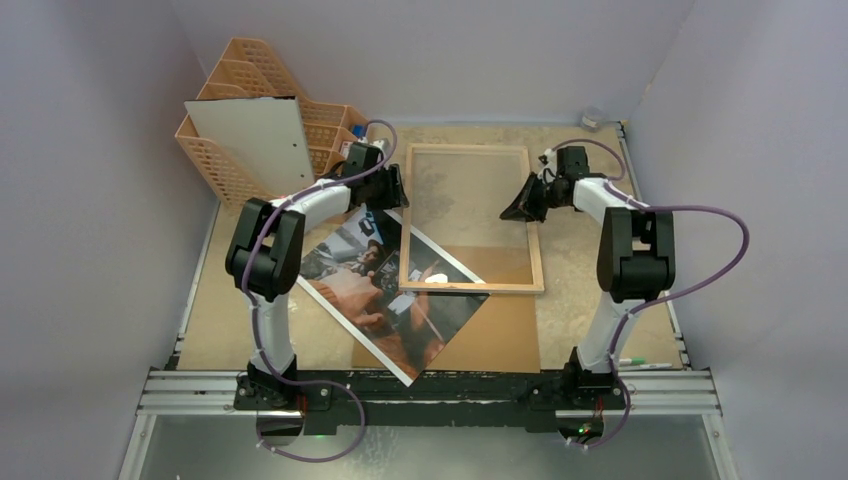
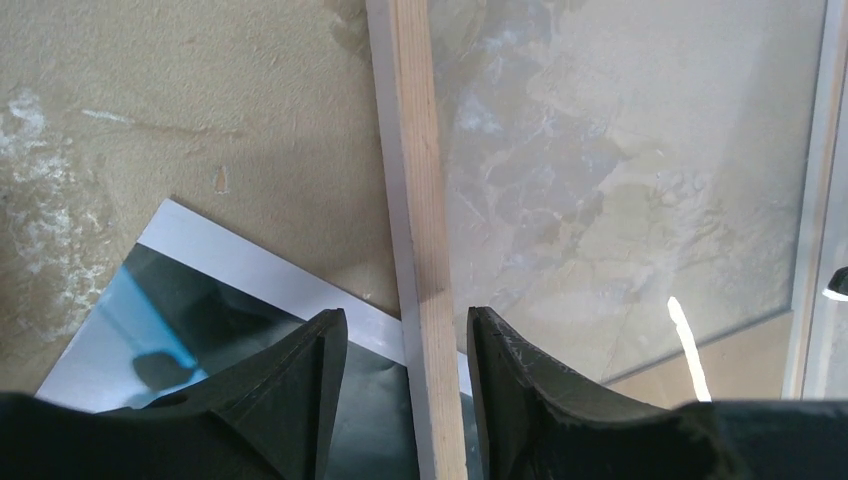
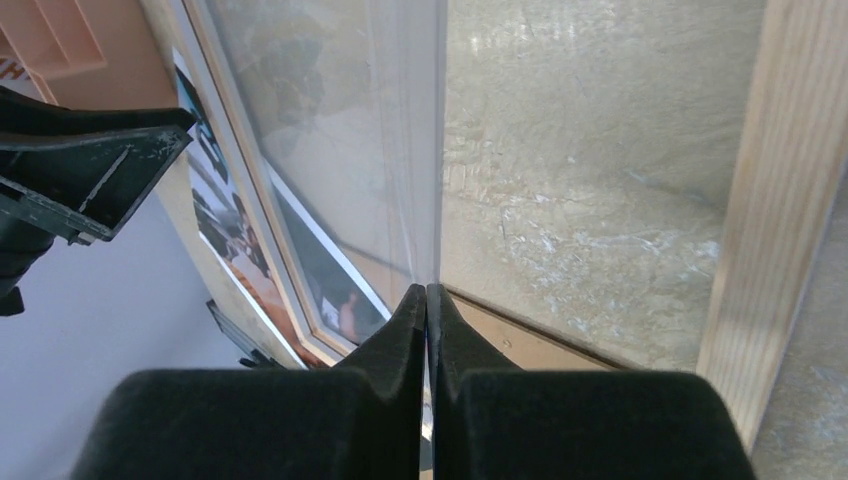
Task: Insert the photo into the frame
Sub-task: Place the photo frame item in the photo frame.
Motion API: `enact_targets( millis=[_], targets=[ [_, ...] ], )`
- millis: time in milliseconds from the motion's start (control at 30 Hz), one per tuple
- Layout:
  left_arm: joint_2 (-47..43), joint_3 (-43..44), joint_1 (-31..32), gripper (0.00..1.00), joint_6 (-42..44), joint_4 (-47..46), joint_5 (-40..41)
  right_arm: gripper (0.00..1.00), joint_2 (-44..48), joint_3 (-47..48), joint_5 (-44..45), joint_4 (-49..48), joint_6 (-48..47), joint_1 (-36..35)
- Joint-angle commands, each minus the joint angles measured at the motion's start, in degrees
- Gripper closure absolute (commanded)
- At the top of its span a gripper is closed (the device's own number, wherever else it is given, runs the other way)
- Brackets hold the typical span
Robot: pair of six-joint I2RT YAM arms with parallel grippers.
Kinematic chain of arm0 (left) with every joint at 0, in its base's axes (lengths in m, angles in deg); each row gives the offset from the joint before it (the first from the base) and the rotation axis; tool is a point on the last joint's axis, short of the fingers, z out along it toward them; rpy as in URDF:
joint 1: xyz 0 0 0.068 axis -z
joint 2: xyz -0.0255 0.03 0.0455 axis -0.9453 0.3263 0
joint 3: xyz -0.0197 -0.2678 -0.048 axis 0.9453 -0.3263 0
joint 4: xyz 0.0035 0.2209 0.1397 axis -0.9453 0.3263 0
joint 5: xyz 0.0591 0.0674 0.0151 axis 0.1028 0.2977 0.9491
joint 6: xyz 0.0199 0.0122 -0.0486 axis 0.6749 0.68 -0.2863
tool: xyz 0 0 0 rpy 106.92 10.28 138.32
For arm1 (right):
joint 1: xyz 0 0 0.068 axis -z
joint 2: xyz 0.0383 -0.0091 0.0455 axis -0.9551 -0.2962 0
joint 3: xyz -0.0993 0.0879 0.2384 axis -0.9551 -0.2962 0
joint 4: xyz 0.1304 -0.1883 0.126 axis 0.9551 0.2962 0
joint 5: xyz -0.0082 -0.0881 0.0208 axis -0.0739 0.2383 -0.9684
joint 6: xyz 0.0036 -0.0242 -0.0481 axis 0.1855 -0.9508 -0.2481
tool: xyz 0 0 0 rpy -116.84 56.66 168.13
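No text, label, brand or number can be read in any view. The photo (image 1: 385,300) is too small for any writing on it to show. A faint orange mark on the peach surface (image 3: 60,40) might be lettering, but it is cropped.

Frame (image 1: 407,215): raw light wood rails, fine grain, matt. Pane (image 1: 465,195): clear, smooth, glossy, glare streaks. Photo (image 1: 375,290): glossy print paper, white border. Table top (image 1: 570,250): tan fibreboard, rough, mottled, worn pale in patches. Brown sheet (image 1: 505,335): smooth matt fibreboard. Organiser (image 1: 222,165): peach plastic lattice. White board (image 1: 255,140) in it: flat, matt. Left gripper fingers (image 2: 290,400): matt black plastic, scuffed edges. Front rail (image 1: 680,392): bare aluminium extrusion.
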Motion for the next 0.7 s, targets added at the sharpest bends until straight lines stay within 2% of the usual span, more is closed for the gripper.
enact_targets(
  millis=[0, 267, 667],
  targets=[
    [-1.6, 2.4, -0.3, 0.5, 1.6, -2.7, -0.8, 1.0, -1.3, 3.3, -6.6, 2.7, -0.7, -0.3],
    [-1.5, 1.2, -0.3, 0.5, 1.1, -4.5, 0.6, 1.0, -1.3, 5.1, -12.3, 4.3, -1.4, -0.2],
    [-2.1, -2.0, -0.3, 0.52, -0.8, -7.4, 5.3, 1.0, 1.5, 2.0, -18.7, 2.3, 1.3, 0.1]
  ],
)
